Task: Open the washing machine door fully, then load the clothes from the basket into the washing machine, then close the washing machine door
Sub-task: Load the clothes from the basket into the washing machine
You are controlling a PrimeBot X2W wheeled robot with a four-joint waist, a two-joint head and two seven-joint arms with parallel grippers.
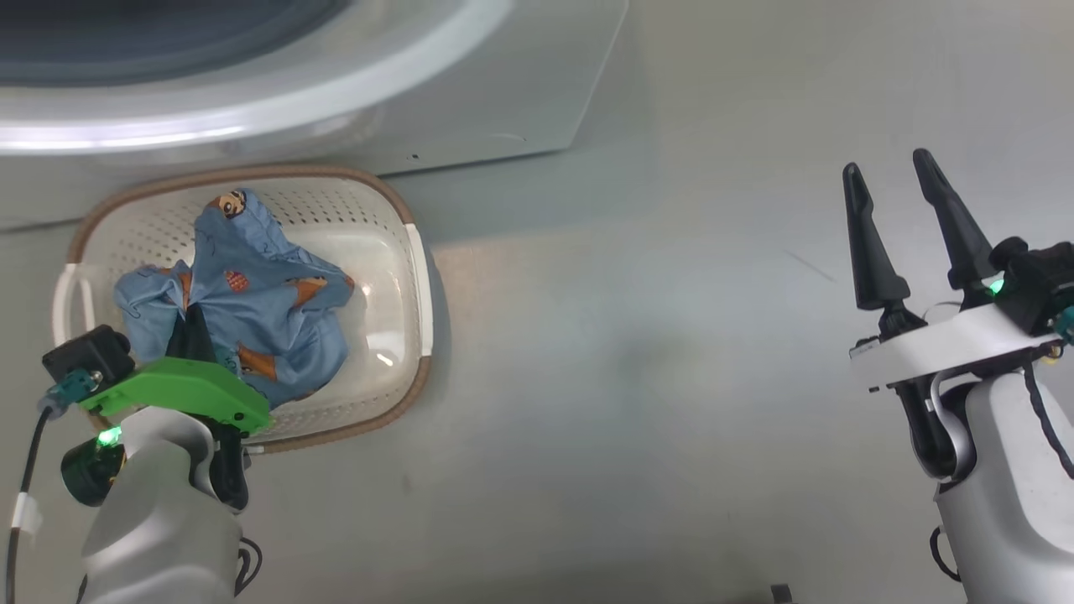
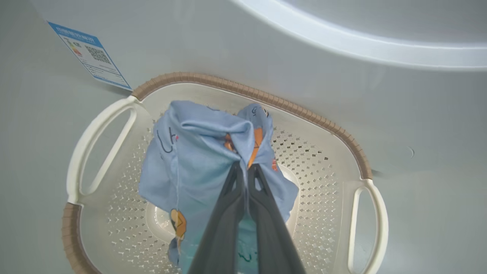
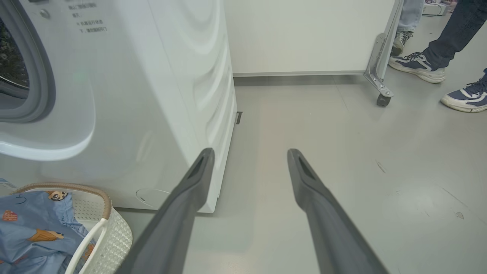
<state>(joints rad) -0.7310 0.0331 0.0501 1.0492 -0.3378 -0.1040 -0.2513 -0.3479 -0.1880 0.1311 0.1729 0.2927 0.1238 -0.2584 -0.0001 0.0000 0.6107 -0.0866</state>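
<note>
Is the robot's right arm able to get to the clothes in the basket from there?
Probably yes. The right gripper hangs open over the floor, with nothing between it and the basket. But the left gripper is shut on the clothes there, so it may get crowded.

One basket (image 1: 319, 174), one washing machine (image 1: 503, 109), one clothes bundle (image 1: 252, 294), two claws (image 1: 191, 319) (image 1: 887, 161), three shoes (image 3: 416, 64) (image 3: 464, 97) (image 3: 399, 40).

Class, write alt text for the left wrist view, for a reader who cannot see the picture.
The left gripper has its two dark fingers shut on a bunched fold of the light-blue, bear-print clothes over the cream perforated basket. Behind the basket stands the white washing machine, with a blue sticker on its front.
</note>
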